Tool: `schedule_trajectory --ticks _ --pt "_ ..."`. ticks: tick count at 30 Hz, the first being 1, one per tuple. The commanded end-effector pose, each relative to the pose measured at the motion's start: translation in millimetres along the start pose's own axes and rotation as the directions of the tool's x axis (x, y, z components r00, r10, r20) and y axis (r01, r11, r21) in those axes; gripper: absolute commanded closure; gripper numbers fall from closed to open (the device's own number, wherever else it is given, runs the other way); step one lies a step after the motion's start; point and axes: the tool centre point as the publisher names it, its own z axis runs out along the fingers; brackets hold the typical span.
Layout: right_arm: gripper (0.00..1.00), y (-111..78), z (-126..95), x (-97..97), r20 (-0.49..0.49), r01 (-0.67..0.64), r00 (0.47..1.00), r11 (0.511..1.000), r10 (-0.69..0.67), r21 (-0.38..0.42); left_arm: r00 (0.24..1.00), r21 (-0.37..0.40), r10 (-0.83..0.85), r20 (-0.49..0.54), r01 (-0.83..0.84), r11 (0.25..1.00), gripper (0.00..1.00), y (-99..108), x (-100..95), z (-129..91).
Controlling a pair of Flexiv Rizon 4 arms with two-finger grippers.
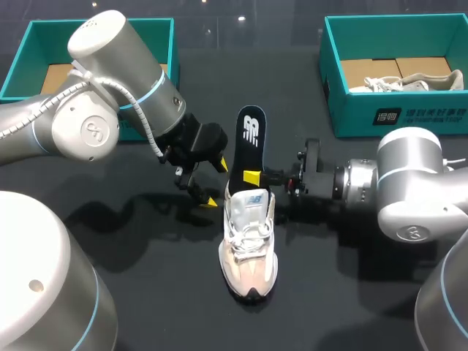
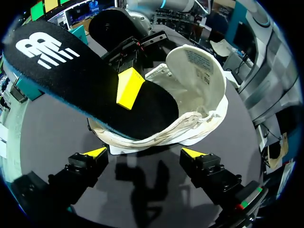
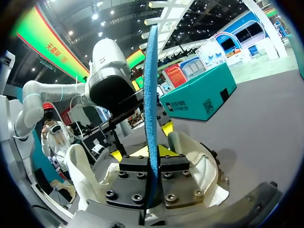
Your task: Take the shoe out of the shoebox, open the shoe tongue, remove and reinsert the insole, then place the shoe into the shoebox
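Centrally on the dark table (image 1: 344,292): one pale shoe (image 1: 248,245), sole down, toe at 6 o'clock, heel at 12. Its insole (image 1: 251,139), black with a blue edge, stands partly out of the heel opening, leaning toward 12 o'clock. At the heel's 3 o'clock, the right gripper (image 1: 256,178) pinches the insole's lower part between both yellow-tipped fingers. At the heel's 9 o'clock, near the shoe, the left gripper (image 1: 217,183): fingers spread wide, holding nothing; from its wrist the heel lies ahead of those fingers, not between them. Outlying: teal shoebox (image 1: 51,40) at the shoe's 10 o'clock; second teal shoebox (image 1: 395,113) at 2 o'clock, containing a pale sneaker (image 1: 409,80).
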Motion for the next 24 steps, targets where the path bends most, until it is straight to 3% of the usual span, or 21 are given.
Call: schedule_trajectory --ticks 1,13,14,16,18,24 --pt "1.00 -13.0 -4.2 2.9 -0.006 -0.017 1.000 1.000 0.017 -0.011 1.000 -0.001 0.001 0.002 -0.001 1.000 0.00 0.3 1.0 0.1" --pt "1.00 -24.5 -7.2 10.1 -0.017 -0.046 0.999 0.999 0.046 -0.010 1.000 -0.001 0.001 0.002 -0.001 1.000 0.00 0.3 1.0 0.1" --pt "0.96 -23.2 -6.1 10.2 -0.022 -0.042 0.999 0.999 0.041 -0.008 1.000 -0.001 0.001 0.002 -0.001 1.000 0.00 0.3 1.0 0.1" --pt "0.66 -20.5 -4.4 10.2 -0.029 -0.034 0.999 0.999 0.033 -0.005 1.000 -0.001 0.001 0.002 -0.001 1.000 0.00 0.3 1.0 0.1" --pt "0.53 -17.7 -2.5 10.0 -0.037 -0.025 0.999 1.000 0.024 -0.001 1.000 -0.001 0.001 0.002 -0.001 1.000 0.00 0.3 1.0 0.1" --pt "0.56 -5.4 3.2 12.2 -0.055 0.018 0.998 1.000 -0.017 0.018 1.000 -0.001 0.001 0.002 -0.001 1.000 0.00 0.3 1.0 0.1"
